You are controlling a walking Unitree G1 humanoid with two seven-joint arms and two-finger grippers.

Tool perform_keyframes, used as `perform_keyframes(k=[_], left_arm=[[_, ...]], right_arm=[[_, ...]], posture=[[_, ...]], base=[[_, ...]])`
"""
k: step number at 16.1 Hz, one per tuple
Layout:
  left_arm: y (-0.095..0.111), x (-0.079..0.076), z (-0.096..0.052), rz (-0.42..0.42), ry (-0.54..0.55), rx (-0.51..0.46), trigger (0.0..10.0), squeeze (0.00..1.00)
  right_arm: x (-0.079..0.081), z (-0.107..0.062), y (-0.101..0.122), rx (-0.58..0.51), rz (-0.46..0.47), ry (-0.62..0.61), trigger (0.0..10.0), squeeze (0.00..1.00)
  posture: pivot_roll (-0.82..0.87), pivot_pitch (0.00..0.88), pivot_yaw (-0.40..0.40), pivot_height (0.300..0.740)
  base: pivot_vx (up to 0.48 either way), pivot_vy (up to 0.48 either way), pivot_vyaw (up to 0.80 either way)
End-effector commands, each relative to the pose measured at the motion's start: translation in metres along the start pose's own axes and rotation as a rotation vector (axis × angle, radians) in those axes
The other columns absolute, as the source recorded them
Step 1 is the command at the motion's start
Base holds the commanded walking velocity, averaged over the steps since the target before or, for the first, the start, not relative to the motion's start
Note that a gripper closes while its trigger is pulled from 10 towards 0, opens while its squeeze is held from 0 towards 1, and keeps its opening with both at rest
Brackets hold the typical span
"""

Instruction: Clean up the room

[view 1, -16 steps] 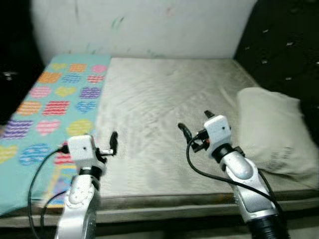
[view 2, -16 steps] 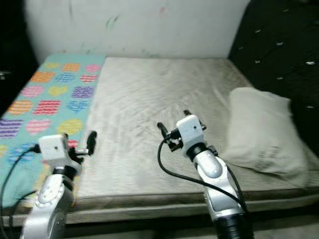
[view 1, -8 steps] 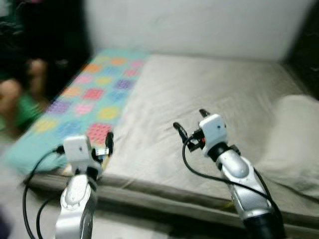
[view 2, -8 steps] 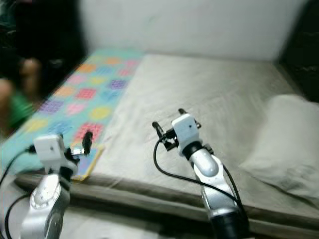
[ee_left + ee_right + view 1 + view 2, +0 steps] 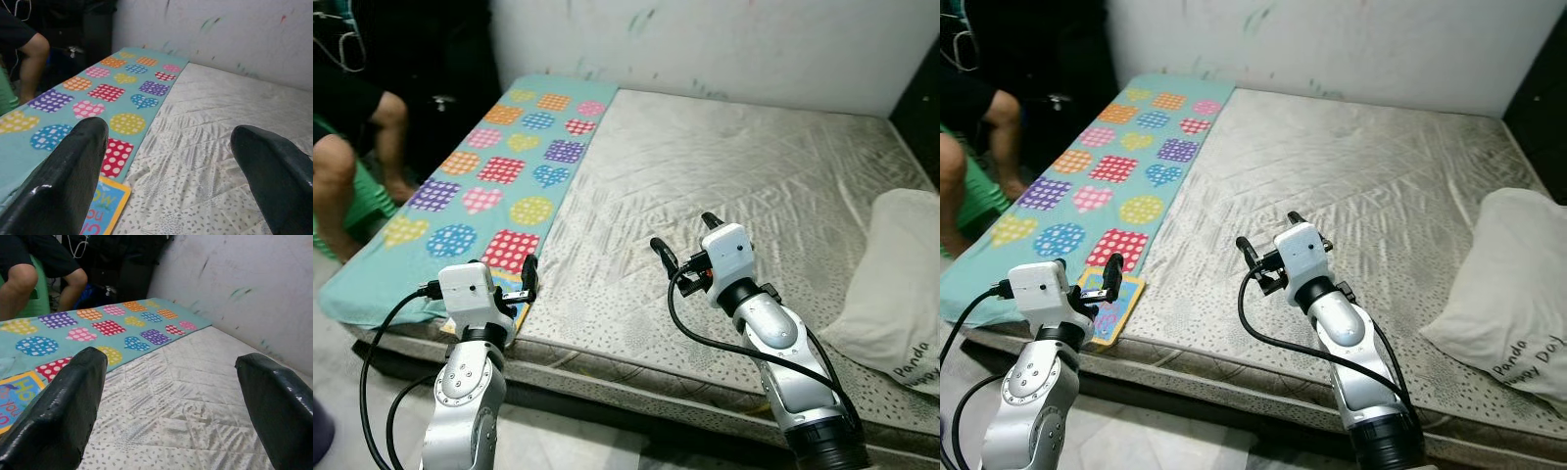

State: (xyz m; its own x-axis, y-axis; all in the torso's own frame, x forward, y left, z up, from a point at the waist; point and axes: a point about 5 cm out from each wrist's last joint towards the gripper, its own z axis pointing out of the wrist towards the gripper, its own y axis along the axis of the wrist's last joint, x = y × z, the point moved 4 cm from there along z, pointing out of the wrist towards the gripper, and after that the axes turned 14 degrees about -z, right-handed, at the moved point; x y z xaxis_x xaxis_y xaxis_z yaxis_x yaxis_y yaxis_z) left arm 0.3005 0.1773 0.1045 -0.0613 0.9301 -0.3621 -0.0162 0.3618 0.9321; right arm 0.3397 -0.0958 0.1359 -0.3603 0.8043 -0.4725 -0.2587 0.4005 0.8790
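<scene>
Left gripper (image 5: 1108,277) and right gripper (image 5: 682,237), both spread wide and grasping nothing, we record hovering over the bed, with the colourful book (image 5: 1108,305) lying flat just below the left one at the bed's near edge.

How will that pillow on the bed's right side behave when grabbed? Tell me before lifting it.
The pillow looks soft and slumped, so it will probably sag and fold around the fingers. It seems bulky yet light. Its loose cloth cover may bunch, so a pinch by the open right gripper could catch fabric alone.
</scene>
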Motion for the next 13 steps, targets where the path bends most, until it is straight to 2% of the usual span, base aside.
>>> perform_keyframes(k=[1,7,12,13], left_arm=[[0.003,-0.0028,0.0001,-0.002,-0.013,-0.01,10.0,0.0],[0.0027,-0.0032,0.0002,-0.002,-0.014,-0.008,10.0,0.0],[0.0037,-0.0056,0.0005,-0.009,-0.03,-0.013,10.0,0.0],[0.0041,-0.0084,0.0005,-0.011,-0.048,-0.016,10.0,0.0]], right_arm=[[-0.0037,0.0,0.0006,-0.005,-0.006,-0.003,10.0,0.0],[-0.0041,0.0006,0.0001,0.0,0.024,-0.015,10.0,0.0],[-0.0047,0.0012,-0.0032,0.016,0.033,-0.02,10.0,0.0],[-0.0054,0.0013,-0.0036,0.018,0.036,-0.024,10.0,0.0]], posture=[[-0.14,0.0,-0.032,0.74],[-0.14,0.0,-0.033,0.74],[-0.14,0.0,-0.031,0.74],[-0.14,0.0,-0.031,0.74]], base=[[0.0,-0.368,0.0],[0.0,-0.356,0.0],[0.0,0.0,0.0],[0.0,0.0,-0.8]])
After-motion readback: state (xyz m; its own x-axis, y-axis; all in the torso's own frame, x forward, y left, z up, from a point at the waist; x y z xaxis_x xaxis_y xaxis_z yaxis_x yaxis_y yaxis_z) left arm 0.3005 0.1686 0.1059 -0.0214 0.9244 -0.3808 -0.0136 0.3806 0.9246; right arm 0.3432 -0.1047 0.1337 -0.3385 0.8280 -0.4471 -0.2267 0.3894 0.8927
